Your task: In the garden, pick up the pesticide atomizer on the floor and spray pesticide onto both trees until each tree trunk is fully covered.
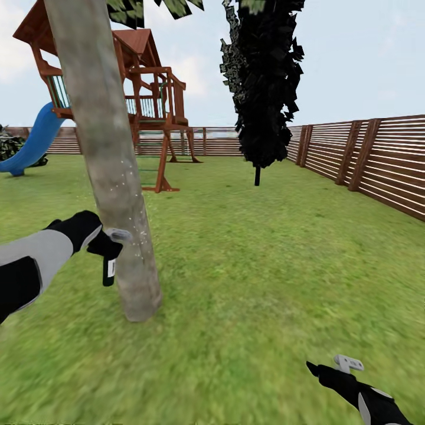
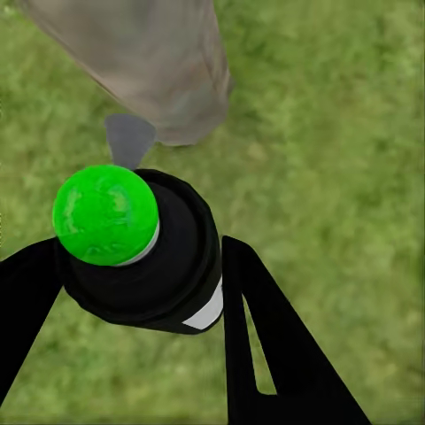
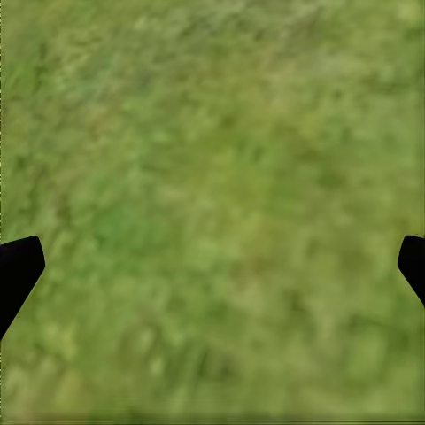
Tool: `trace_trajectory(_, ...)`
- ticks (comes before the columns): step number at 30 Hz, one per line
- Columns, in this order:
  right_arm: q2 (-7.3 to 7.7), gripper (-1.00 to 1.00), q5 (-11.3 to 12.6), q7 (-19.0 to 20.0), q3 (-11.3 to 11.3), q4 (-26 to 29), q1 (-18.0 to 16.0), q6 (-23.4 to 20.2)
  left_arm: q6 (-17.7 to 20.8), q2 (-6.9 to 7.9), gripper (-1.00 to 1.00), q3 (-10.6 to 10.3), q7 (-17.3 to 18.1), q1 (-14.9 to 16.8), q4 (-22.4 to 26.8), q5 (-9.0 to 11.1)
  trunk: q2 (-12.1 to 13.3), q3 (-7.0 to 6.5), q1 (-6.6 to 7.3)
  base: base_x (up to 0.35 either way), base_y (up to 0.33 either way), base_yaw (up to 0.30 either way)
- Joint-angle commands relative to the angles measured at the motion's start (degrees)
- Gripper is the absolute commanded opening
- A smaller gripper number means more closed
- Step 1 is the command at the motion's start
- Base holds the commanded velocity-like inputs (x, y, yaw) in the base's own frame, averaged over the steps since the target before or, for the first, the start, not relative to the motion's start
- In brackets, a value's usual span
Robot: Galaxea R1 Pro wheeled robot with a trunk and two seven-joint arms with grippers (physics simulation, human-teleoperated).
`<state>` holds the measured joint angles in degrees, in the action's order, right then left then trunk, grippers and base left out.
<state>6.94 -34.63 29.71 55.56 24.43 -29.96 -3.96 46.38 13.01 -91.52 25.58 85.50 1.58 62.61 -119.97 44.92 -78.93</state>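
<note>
Back garden: lawn [image 1: 265, 265], slatted wooden fence [image 1: 378, 159], play tower [image 1: 141, 88] with blue slide [image 1: 32, 144].

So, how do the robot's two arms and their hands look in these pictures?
Both arms have pale grey shells with black sections and black wrists. The left hand and the right hand are black, each with a small light grey bracket on top. In the wrist views the fingers are flat, black and tapering. No cables or markings show.

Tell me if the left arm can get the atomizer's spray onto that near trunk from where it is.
Probably yes. The left gripper holds the pesticide atomizer right beside the tree trunk, with nothing between them; pale specks already dot the bark at that height. The trunk's upper part may be harder to reach.
</note>
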Motion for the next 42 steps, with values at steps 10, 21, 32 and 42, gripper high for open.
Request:
trace_trajectory(10,-0.01,1.00,-0.01,0.00,-0.01,-0.01,0.00,0.00,0.03,0.60,-1.00,-0.45,-0.04,0.15,-0.13,-0.83,0.00,0.00,0.00,-0.053,0.032,0.000)
trace_trajectory(21,0.00,1.00,-0.06,0.00,0.00,0.00,-0.01,0.00,3.35,1.36,-1.00,-0.41,-0.27,10.48,-0.18,-6.00,0.00,0.00,0.00,0.000,0.000,0.000)
trace_trajectory(32,0.00,1.00,-0.05,0.00,0.01,-0.01,-0.01,0.00,4.64,1.47,-1.00,-0.41,-0.33,15.95,-0.18,-6.31,0.00,0.00,0.00,0.000,0.000,0.000)
trace_trajectory(42,0.00,1.00,-0.01,0.00,0.01,0.00,-0.01,0.00,6.65,1.32,-1.00,-0.41,-0.27,21.64,-0.10,-6.37,0.00,0.00,0.00,0.000,0.000,0.000)
